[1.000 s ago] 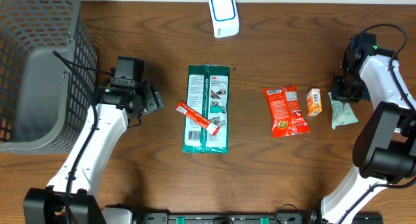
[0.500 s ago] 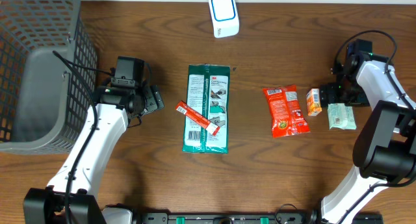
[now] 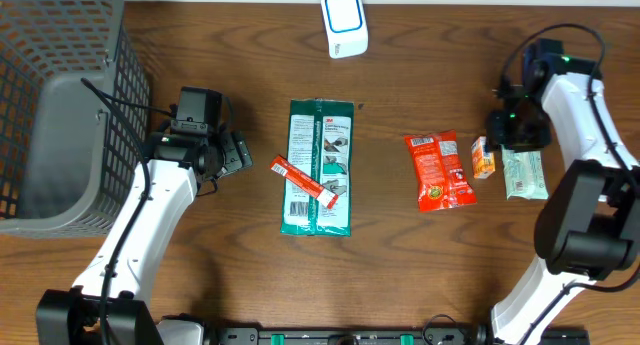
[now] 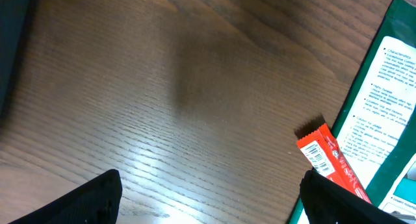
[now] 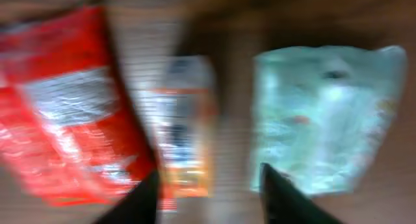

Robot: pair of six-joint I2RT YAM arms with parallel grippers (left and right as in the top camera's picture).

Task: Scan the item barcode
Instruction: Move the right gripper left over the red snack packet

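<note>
With my right gripper (image 3: pixel 513 129) parted and empty above the small orange box (image 3: pixel 483 156) — which lies between the red packet (image 3: pixel 438 171) and the pale green packet (image 3: pixel 524 173) — I should centre on the box alone and close squarely, leaving its barcode clear for the scanner (image 3: pixel 344 23).

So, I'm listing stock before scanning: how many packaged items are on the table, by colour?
Green: 2, pack and pale packet
Red: 2, stick and bag
Orange: 1, box
Total: 5
</note>
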